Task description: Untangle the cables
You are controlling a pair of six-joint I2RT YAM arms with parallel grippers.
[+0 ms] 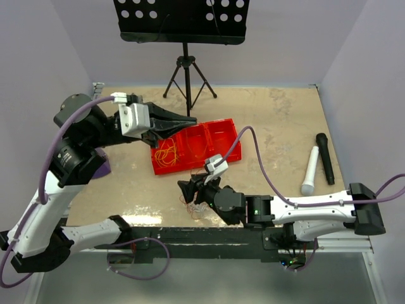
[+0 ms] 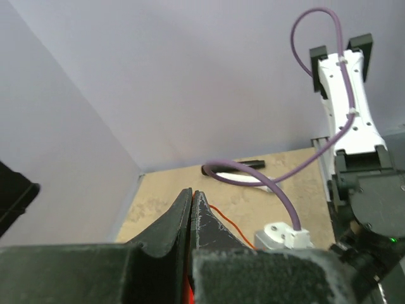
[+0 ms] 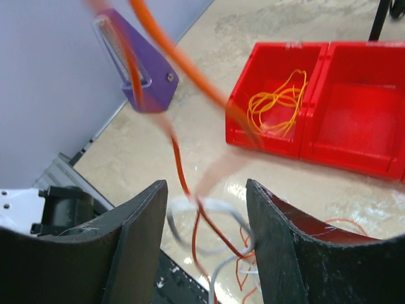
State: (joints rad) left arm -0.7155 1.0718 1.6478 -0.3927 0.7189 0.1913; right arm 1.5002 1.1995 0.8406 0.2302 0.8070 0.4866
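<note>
A red tray [image 1: 223,136] with three compartments sits mid-table, and the cables are in two lots around it. A yellow bundle [image 1: 167,154] lies coiled in the tray's left-end compartment as the top view shows it. A loose clump [image 1: 193,208] of red, white and orange strands lies on the table just in front of the tray, towards the arm bases. The right gripper [image 1: 185,192] hangs over that clump with its jaws spread, and several strands run through the gap between them [image 3: 205,215]. One blurred orange strand [image 3: 183,60] rises from the clump close to the right wrist camera, cutting across its view of the tray [image 3: 354,107] and partly hiding the near wall. The left gripper [image 1: 192,119] is held above the tray's far edge with its jaws pressed together. An orange strand [image 2: 221,216] shows just beside the tips [image 2: 192,199] — whether it is pinched I cannot tell. Well to the tray's right lie a white microphone [image 1: 310,170] and a black microphone [image 1: 325,158] side by side. To its left sits a purple block [image 1: 101,170], and behind it stands a music stand [image 1: 181,19].
</note>
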